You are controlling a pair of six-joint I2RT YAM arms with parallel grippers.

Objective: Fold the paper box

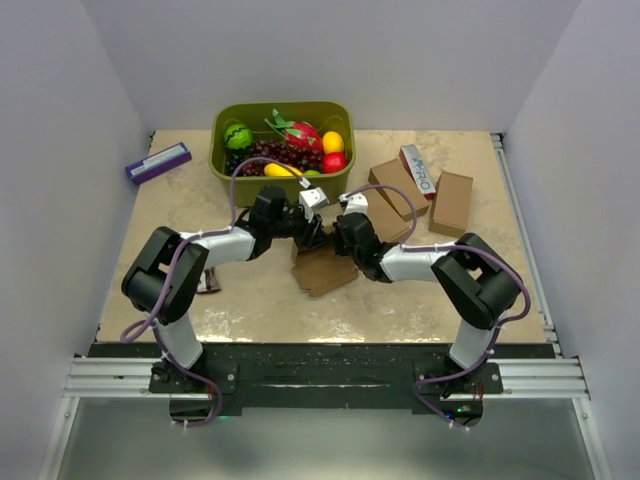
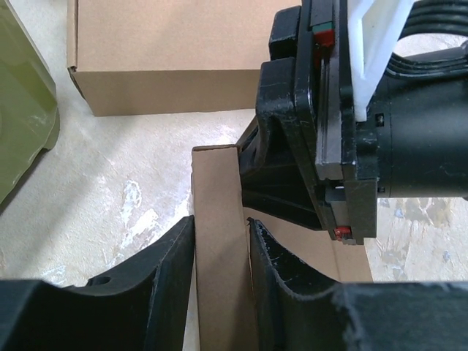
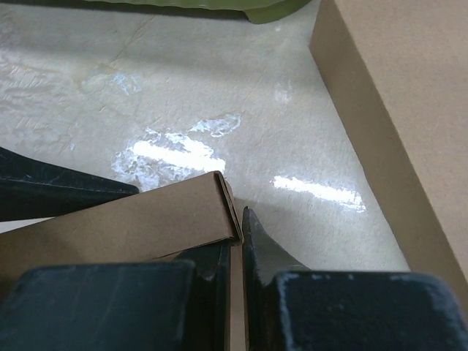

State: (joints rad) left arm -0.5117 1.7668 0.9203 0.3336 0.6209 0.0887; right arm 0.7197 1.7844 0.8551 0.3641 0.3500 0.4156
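L hand (image 2: 221, 232) & R hand (image 3: 234, 247) both pinching paper box (image 1: 325, 270).

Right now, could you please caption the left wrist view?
Left tool pinches a raised panel of the paper box while the right tool clamps its far end; another carton behind.

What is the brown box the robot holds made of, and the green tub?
The paper box looks like thin matte brown cardboard: dull surface, sharp creases, a thin raw edge. The green tub seems to be moulded plastic: smooth, evenly coloured, with a rounded rim.
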